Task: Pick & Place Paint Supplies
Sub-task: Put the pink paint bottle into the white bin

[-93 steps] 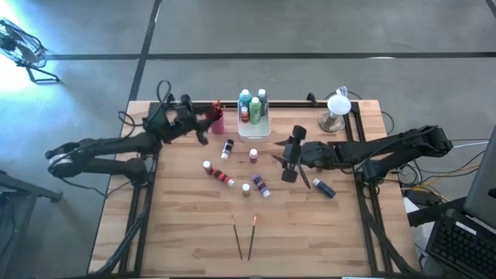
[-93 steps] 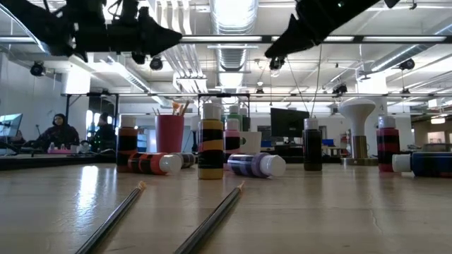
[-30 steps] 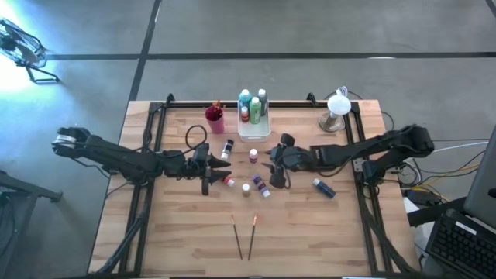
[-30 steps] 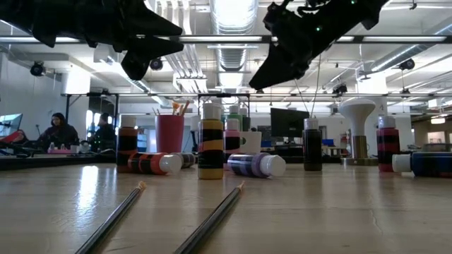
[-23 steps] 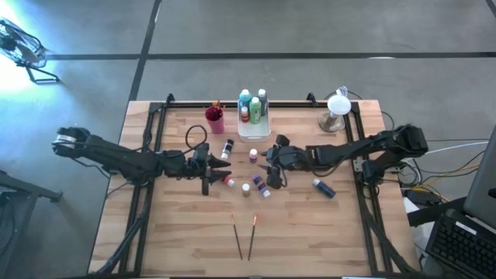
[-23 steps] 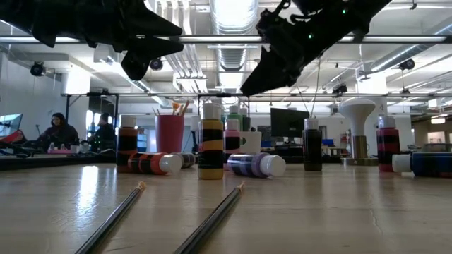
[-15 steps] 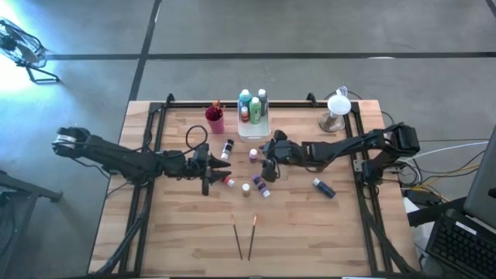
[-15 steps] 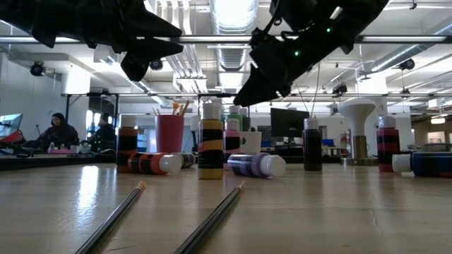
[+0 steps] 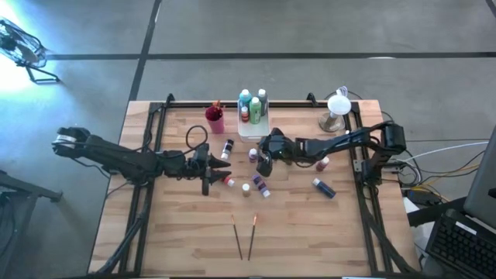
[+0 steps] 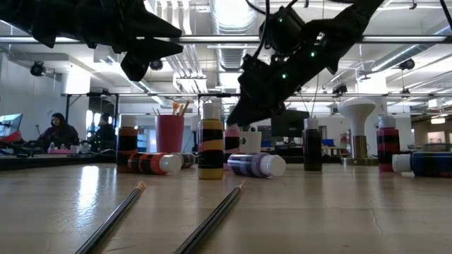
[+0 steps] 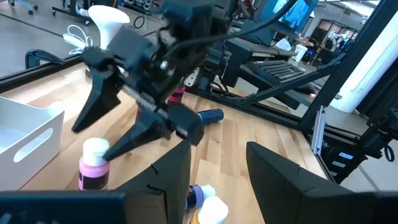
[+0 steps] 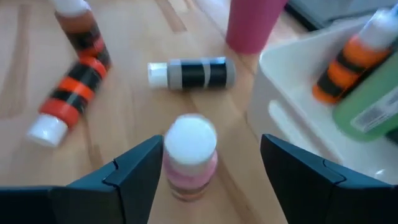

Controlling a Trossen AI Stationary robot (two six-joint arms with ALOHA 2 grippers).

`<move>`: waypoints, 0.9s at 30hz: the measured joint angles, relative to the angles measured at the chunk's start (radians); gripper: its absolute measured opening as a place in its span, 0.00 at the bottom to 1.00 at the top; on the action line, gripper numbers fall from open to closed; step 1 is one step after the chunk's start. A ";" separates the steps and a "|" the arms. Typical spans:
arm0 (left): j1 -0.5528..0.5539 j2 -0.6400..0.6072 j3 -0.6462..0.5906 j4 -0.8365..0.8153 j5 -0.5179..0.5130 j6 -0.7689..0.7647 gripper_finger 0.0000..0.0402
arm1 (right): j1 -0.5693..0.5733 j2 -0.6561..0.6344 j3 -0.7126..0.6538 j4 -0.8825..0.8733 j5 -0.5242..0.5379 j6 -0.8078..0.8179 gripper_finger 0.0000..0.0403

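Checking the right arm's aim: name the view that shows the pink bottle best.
The right wrist view: the pink bottle stands upright, centred between the open right gripper fingers. The left wrist view shows it side-on; the high view has it tiny; the low view hides it mostly.

You are looking at a wooden counter [image 9: 178,232] standing on a grey concrete floor [image 9: 310,31] crossed by dark seams. Beyond it you see an open workshop with ceiling ducts [image 10: 233,49], bright strip lights [image 10: 233,10], a dark monitor [image 10: 291,125] and people seated at a far desk [image 10: 60,130].
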State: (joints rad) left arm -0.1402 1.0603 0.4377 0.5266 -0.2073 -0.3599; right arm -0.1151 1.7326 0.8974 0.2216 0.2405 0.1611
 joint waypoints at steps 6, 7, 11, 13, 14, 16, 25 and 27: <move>0.000 0.000 0.000 -0.001 0.000 0.000 0.40 | 0.001 0.003 -0.001 0.006 -0.010 0.004 0.63; 0.000 0.000 0.000 -0.001 0.000 0.000 0.40 | 0.001 0.004 -0.001 0.006 -0.010 0.004 0.62; 0.000 0.000 0.000 -0.001 0.000 0.000 0.40 | 0.000 0.003 -0.001 0.032 -0.017 0.004 0.60; 0.000 0.000 0.000 -0.001 0.000 0.000 0.40 | 0.000 0.003 -0.001 0.034 -0.017 0.004 0.59; 0.000 0.000 0.000 -0.001 0.000 0.000 0.40 | 0.000 0.003 -0.001 0.038 -0.017 0.005 0.58; 0.000 0.000 0.000 -0.001 0.000 0.000 0.40 | 0.001 0.003 -0.001 0.047 -0.021 0.005 0.59; 0.000 0.000 0.000 -0.001 0.000 0.000 0.40 | -0.003 0.003 -0.002 0.048 -0.033 0.012 0.64; 0.000 0.000 0.000 -0.001 0.000 0.000 0.40 | -0.006 0.003 -0.002 0.049 -0.034 0.012 0.65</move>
State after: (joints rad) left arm -0.1400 1.0603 0.4377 0.5258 -0.2073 -0.3601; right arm -0.1212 1.7359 0.8959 0.2706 0.2061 0.1730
